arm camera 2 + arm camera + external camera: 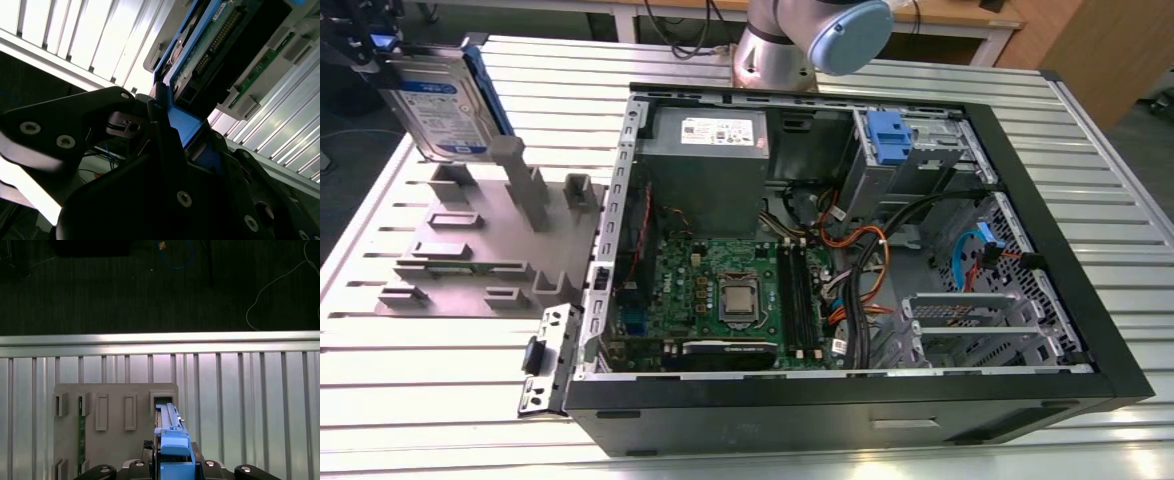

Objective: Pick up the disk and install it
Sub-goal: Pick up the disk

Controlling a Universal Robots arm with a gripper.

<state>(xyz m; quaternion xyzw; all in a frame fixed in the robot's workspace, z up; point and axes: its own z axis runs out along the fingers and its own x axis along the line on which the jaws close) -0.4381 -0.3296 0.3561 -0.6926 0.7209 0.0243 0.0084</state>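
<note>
While the disk (443,105) stands on edge over the desk's corner at the exterior view's upper left, the fingers (112,107) are closed on the short end of its blue carrier (184,125). In the second wrist view they pinch the plastic from both sides with no gap showing. Gripping by that end leaves the labelled face and the circuit-board underside (225,40) free (a sensible hold, I judge, since the rest of the carrier would need to be unobstructed to slide into a bay).

The drive hangs down from the grip toward the grey holder plate (467,255). That plate lies flat on the desk (440,400) beside the open computer case (854,410). In the first wrist view the drive is seen edge-on, lined up with one upright slot (162,401) of the plate. Whether its lower edge sits in the slot or just above it I cannot tell. The plate's slots and posts seem meant to keep parts upright so they can be taken from above.

Inside the case, toward the back right in the exterior view, a drive bay holds another blue clip (887,135), well apart from the disk. The pick-up looks in hand and the installing not yet done.
</note>
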